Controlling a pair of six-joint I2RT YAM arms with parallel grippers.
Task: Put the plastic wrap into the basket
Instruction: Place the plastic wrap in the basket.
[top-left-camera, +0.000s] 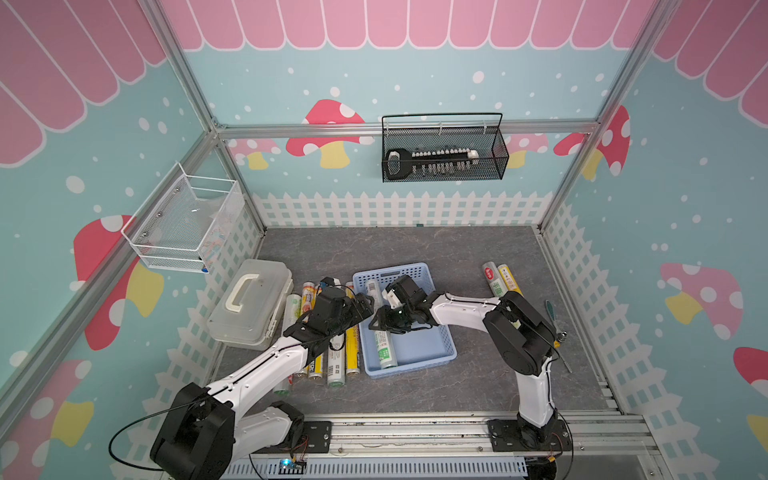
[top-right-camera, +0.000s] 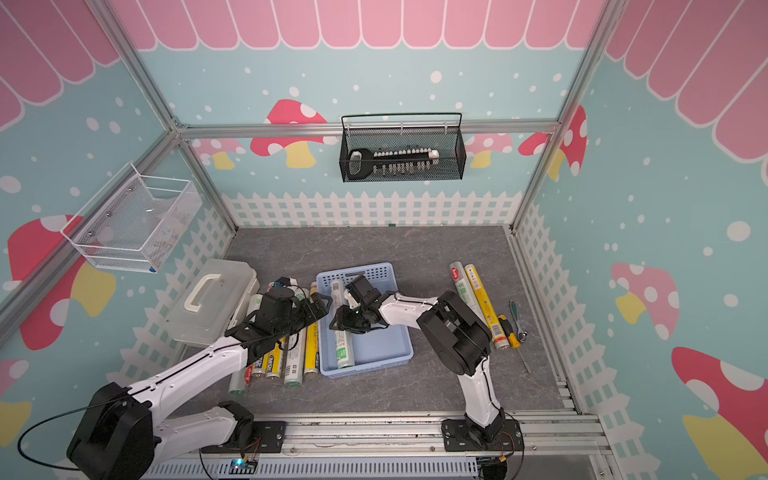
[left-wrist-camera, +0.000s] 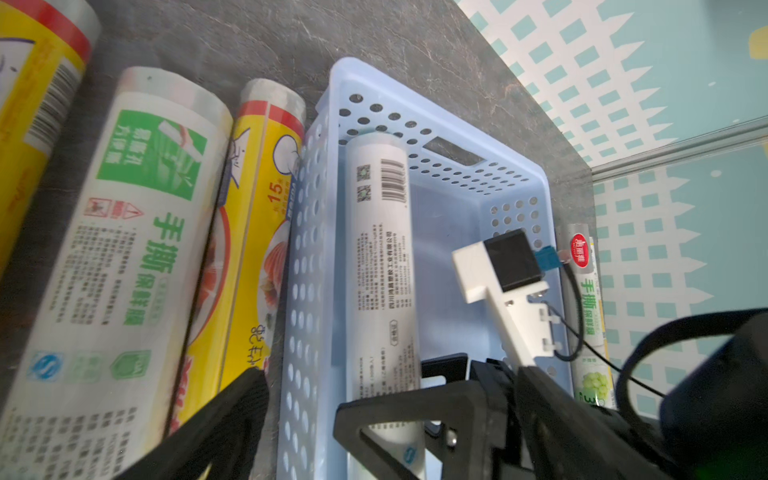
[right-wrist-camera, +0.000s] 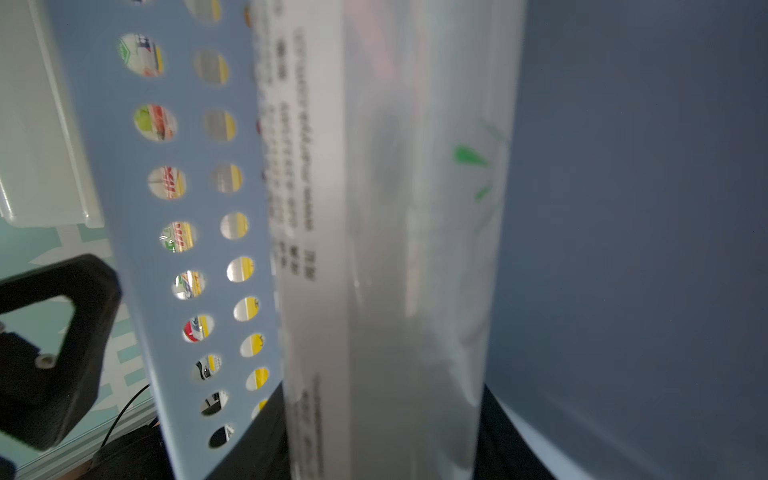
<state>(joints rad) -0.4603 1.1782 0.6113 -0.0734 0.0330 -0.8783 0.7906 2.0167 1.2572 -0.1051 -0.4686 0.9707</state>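
Now, tabletop (top-left-camera: 457, 249) lay under both jaws. Basket (top-left-camera: 419, 345) sat beneath right jaws. Plastic wrap row (top-left-camera: 336, 365) lay outside basket, just beside left jaws, which stood spread wide. White roll (top-left-camera: 384, 349) lay inside basket, pinched by right jaws. Two rolls (top-left-camera: 500, 280) lay well beyond right jaws.

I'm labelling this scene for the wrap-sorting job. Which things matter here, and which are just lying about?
Job: blue basket, roll inside it held by the right gripper, row of rolls beside it, two rolls apart.
Lying about: clear toolbox, screwdriver, black wire basket, white wire basket.
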